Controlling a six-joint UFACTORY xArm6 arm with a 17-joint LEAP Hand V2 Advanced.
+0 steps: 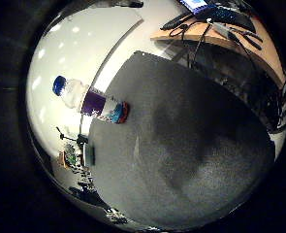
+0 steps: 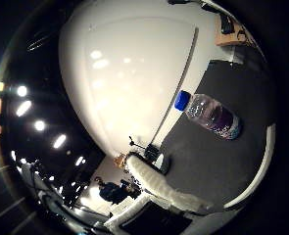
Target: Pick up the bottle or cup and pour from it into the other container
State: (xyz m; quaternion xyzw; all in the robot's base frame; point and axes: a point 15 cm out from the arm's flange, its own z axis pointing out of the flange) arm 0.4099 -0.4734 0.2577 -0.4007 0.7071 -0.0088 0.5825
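A clear plastic bottle (image 1: 92, 100) with a blue cap and a purple label stands on a dark grey surface (image 1: 191, 146). The little finger side palm view shows it some way off from the palm. The thumb side palm view shows the same bottle (image 2: 213, 116), cap (image 2: 182, 99) towards the white wall, on the grey surface (image 2: 227, 162).
A wooden desk (image 1: 225, 34) with dark equipment stands beyond the grey surface. A large white wall (image 2: 134, 78) rises behind the bottle. Stands and clutter (image 1: 77, 150) are at the room's far side. A white object (image 2: 156, 176) lies by the surface's edge.
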